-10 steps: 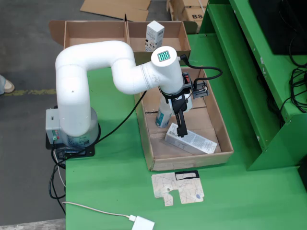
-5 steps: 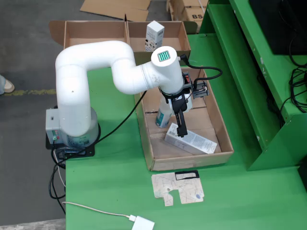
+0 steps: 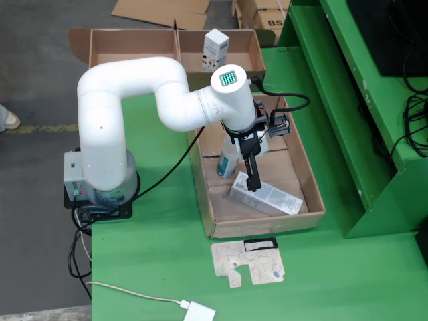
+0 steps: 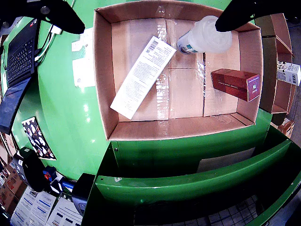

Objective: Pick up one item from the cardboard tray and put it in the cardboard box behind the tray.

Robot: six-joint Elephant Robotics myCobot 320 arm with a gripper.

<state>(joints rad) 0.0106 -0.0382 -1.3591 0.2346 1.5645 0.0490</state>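
The cardboard tray [image 3: 314,194] lies on the green table and holds a long white box [image 3: 266,197], a white bottle [image 3: 228,164] standing upright and a dark red box [image 4: 236,84]. In the wrist view the same tray [image 4: 103,84] shows the white box [image 4: 143,76] and the bottle [image 4: 204,36]. My gripper [image 3: 253,182] hangs just above the white box, beside the bottle. In the wrist view its dark fingers [image 4: 61,14] stand wide apart and hold nothing. The cardboard box [image 3: 134,45] stands behind the tray, with a small white carton [image 3: 215,50] inside.
A green shelf frame [image 3: 354,100] borders the tray on the right of the fixed view. A flat cardboard cut-out [image 3: 247,262] and a white adapter with its cable [image 3: 199,311] lie on the table in front. The arm's base [image 3: 100,187] stands left of the tray.
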